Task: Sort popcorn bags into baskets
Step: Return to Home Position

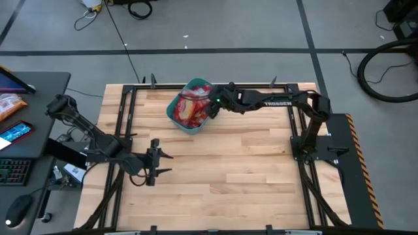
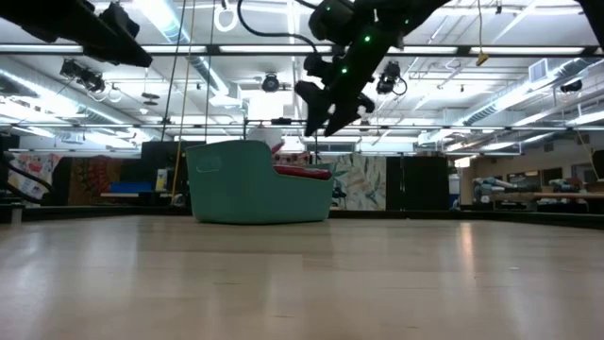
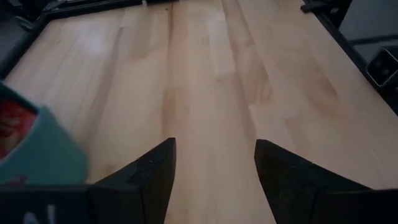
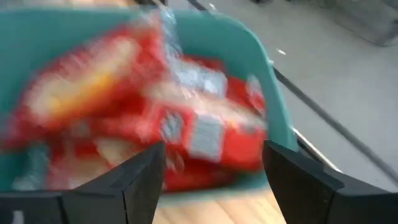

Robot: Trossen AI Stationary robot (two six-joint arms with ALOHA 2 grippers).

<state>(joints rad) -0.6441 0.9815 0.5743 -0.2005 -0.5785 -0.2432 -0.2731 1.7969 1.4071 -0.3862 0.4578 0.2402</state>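
The teal tub [image 1: 175, 112] stands at the far middle of the table, heaped with several red popcorn bags [image 1: 192, 108]. In the low view the bags [image 2: 304, 171] rise above the tub's [image 2: 250, 184] lower rim. My right gripper [image 1: 211, 109] hovers open above the tub's right end [image 2: 322, 115]. Its wrist view looks down past the open gripper [image 4: 214, 149] onto the pile of bags [image 4: 143, 106]. My left gripper [image 1: 166, 163] waits open, high over the near-left table [image 3: 214, 146], with the tub's corner [image 3: 43, 152] beside it in the left wrist view.
The wooden table top [image 1: 248, 163] spreads bare around the tub, framed by black rails [image 1: 300, 130]. A dark side desk [image 1: 26, 130] with a keyboard, a phone and an orange packet [image 1: 10, 104] stands left of the table. Cables lie on the floor beyond the far edge.
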